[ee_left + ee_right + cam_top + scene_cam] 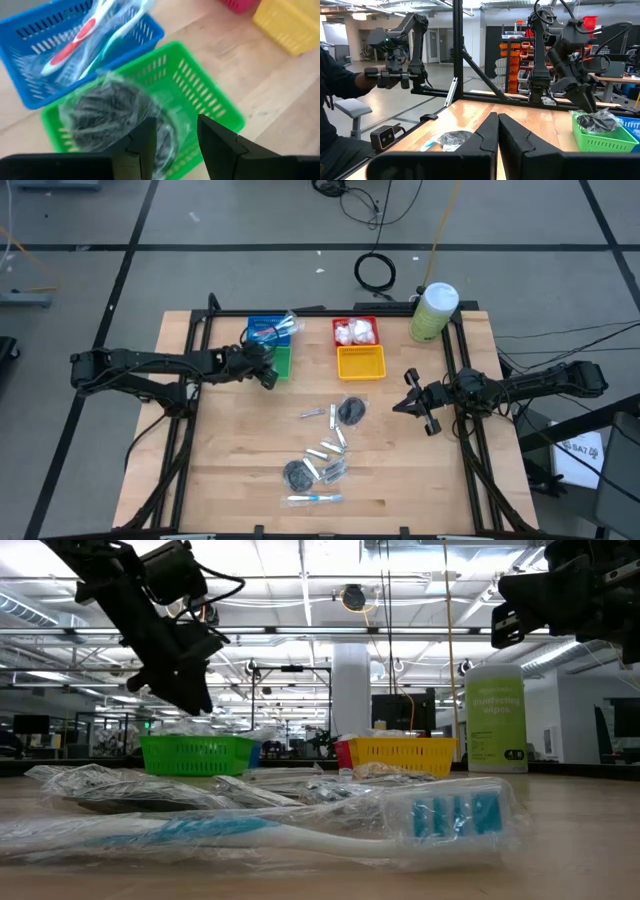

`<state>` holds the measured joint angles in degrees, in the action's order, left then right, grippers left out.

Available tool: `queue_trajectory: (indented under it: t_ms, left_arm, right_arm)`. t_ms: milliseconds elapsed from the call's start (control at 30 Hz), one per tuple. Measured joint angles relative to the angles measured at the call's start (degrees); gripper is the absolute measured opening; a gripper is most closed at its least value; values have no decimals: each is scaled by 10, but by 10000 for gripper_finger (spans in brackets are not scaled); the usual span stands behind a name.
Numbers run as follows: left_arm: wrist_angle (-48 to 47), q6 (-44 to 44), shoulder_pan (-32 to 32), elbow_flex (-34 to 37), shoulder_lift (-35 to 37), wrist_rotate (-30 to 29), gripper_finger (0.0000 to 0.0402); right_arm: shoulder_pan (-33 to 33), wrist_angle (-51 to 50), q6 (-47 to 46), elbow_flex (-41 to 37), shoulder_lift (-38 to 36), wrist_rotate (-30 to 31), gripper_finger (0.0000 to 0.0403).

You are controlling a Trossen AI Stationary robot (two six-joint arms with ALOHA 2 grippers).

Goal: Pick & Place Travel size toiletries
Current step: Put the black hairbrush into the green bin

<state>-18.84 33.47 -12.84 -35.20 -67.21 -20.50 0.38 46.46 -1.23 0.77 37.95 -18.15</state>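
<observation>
My left gripper [268, 375] [175, 142] is open and hovers just over the green basket [281, 363]. A dark round disc in clear wrap [107, 117] lies inside that basket, under and ahead of the fingertips; I see no touch. Wrapped toothbrushes [85, 37] rest in the blue basket [266, 330], and white packets [354, 331] sit in the red one. On the table lie another dark disc [351, 411], a third disc [298, 473], silver nail clippers and a blue toothbrush [314, 498]. My right gripper [400, 407] [498, 125] is shut, in the air to their right.
The yellow basket [361, 362] stands next to the green one, below the red basket. A tall pale-green canister [433, 312] stands at the far right corner. A black frame [190, 380] runs along the table's sides. A person's sleeve [337, 80] shows beyond the table.
</observation>
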Motion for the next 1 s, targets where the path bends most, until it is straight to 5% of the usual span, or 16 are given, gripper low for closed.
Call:
queue_trajectory:
  t_ms: [233, 567, 1000]
  left_arm:
    - [-169, 27, 11, -60, 29, -55, 133]
    - [-316, 97, 26, -85, -8, -60, 80]
    - [-200, 83, 26, -85, -115, -19, 56]
  right_arm:
    - [0, 0, 0, 0, 0, 0, 0]
    - [0, 0, 0, 0, 0, 0, 0]
    - [0, 0, 0, 0, 0, 0, 0]
